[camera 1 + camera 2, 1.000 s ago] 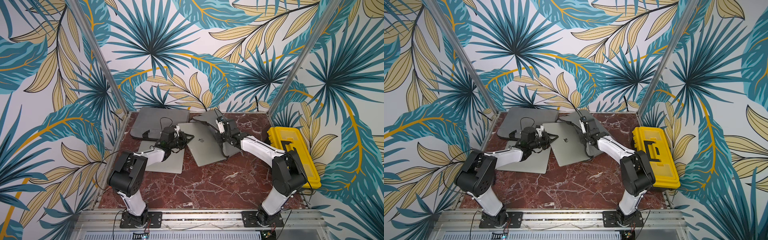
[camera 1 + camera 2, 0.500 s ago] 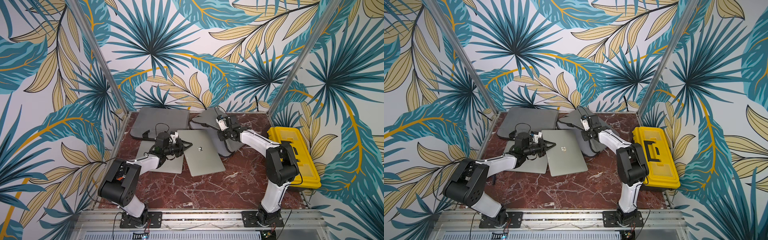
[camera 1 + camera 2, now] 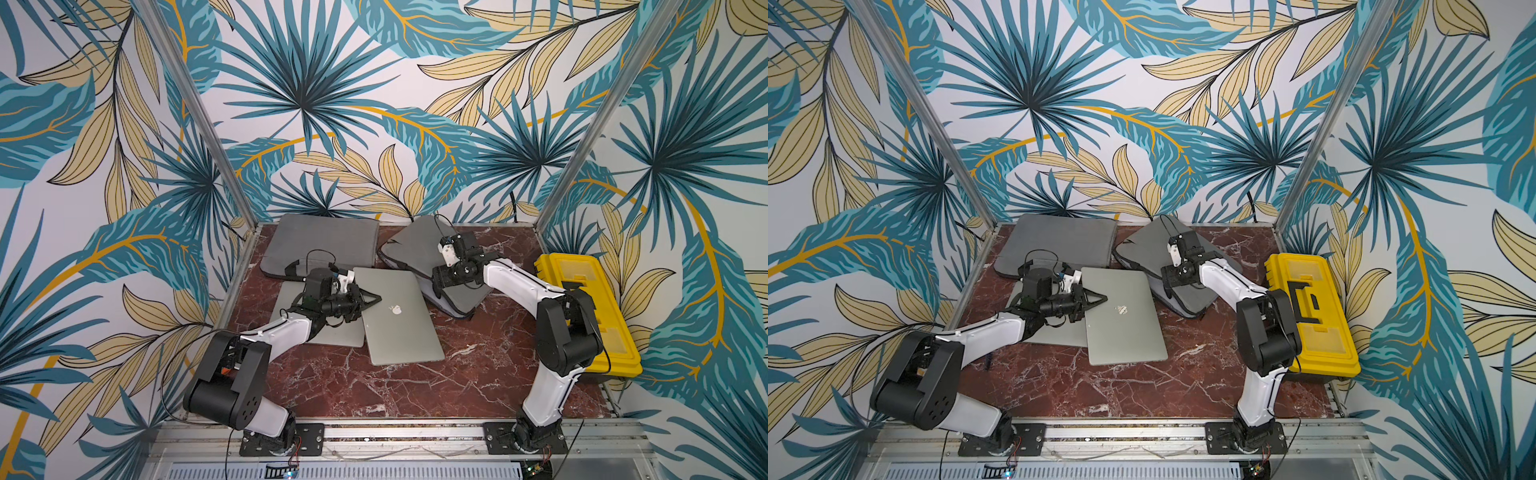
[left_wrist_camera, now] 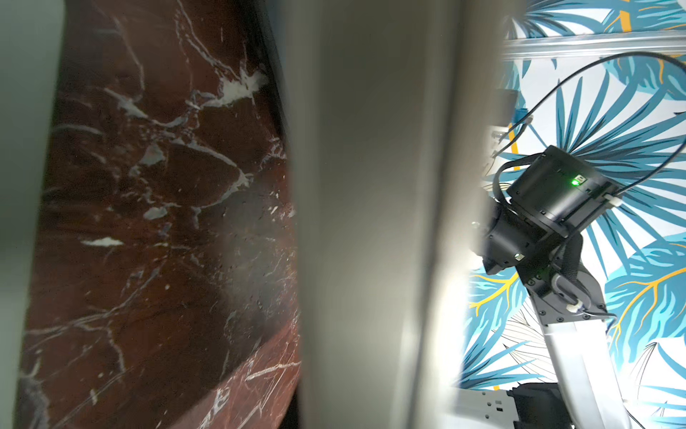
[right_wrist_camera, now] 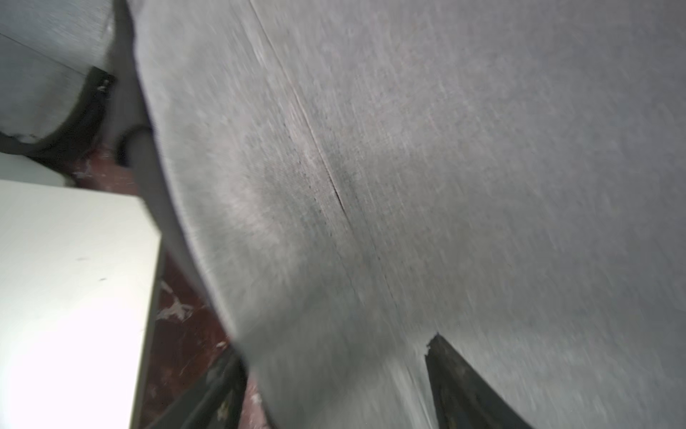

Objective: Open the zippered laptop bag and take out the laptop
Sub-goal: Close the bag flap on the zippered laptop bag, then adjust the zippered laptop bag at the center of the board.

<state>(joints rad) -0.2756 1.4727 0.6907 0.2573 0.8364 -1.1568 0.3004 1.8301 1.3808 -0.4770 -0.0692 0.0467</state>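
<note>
The silver laptop [image 3: 401, 328] [image 3: 1121, 332] is held up above the marble table, fully outside the grey zippered laptop bag [image 3: 411, 245] [image 3: 1142, 245] to its right. My left gripper [image 3: 374, 298] [image 3: 1101, 298] is shut on the laptop's left edge; in the left wrist view the laptop [image 4: 371, 223] is a blurred grey band. My right gripper [image 3: 436, 286] [image 3: 1166, 286] [image 5: 334, 393] is open over the bag's front edge, its dark fingers [image 5: 456, 379] apart, with bag fabric [image 5: 445, 148] between them. The laptop's corner [image 5: 74, 297] shows beside the bag.
A second grey bag [image 3: 320, 241] lies at the back left. Another silver laptop [image 3: 336, 336] sits under my left arm, partly under the first. A yellow toolbox [image 3: 582, 307] stands along the right edge. Bare marble [image 3: 395, 390] spreads at the front.
The laptop slid out of the bag toward the front left, held by my left gripper. My right gripper opened and let go of the bag, which settled flat.
</note>
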